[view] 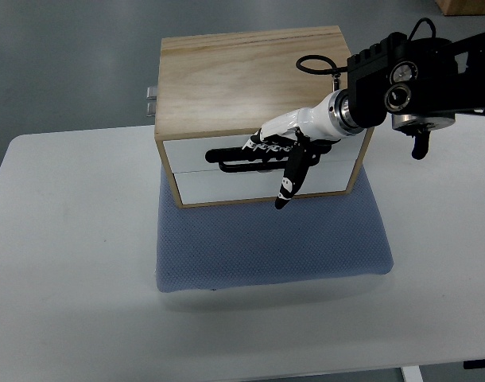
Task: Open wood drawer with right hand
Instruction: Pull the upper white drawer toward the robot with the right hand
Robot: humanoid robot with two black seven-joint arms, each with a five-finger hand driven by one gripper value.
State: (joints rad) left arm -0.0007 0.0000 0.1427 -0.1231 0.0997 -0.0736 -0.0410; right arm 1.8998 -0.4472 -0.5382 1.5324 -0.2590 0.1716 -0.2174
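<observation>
Wood drawer box (250,83) is set on blue mat (270,243), toward table (67,239) far edge. Top drawer handle (234,157) is gripped by right hand (286,143), fingers (262,145) curled on it, thumb pointed down.

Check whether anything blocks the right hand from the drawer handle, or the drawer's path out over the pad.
Nothing visible does. The right hand is already at the black handle of the upper drawer, and the blue pad in front is bare.
</observation>
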